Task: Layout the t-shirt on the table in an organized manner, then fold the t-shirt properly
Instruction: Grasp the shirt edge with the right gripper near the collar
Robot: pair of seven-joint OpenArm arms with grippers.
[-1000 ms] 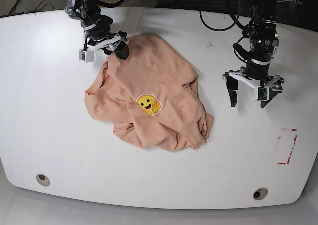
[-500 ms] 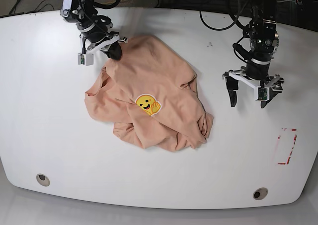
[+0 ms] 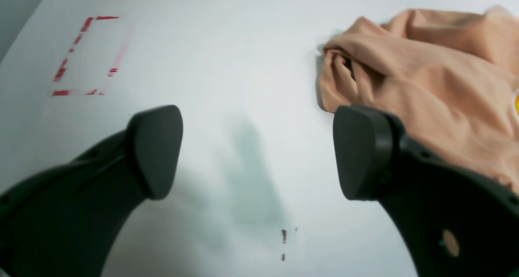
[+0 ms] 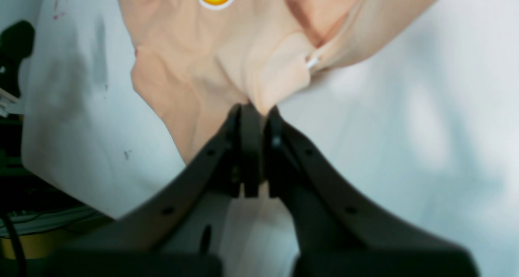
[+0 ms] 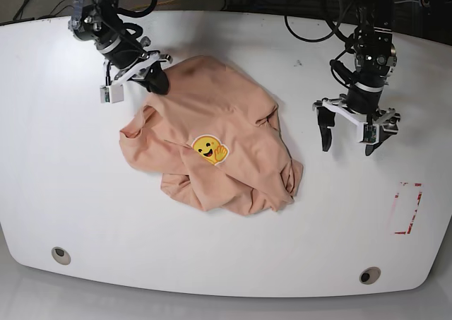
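So the right end effector (image 4: pixel 255 114) is clamped tight on a pinch of the t-shirt (image 5: pixel 212 136), right at the edge of the fabric nearest the desk's (image 5: pixel 233 263) far-left corner. The shirt itself is a crumpled heap around the middle of the desk, emoji print (image 5: pixel 210 149) facing up, with bunched folds on the side toward the near edge. The left end effector (image 5: pixel 346 133) hangs spread wide over bare desk just beside the shirt's other side, holding nothing.

My take: pull slow and low toward that far-left corner so the cloth drags out flat instead of lifting in a lump. I'd get the free one onto the opposite edge, near the red outline (image 5: pixel 407 208) side, so the shirt can be stretched between two grips.
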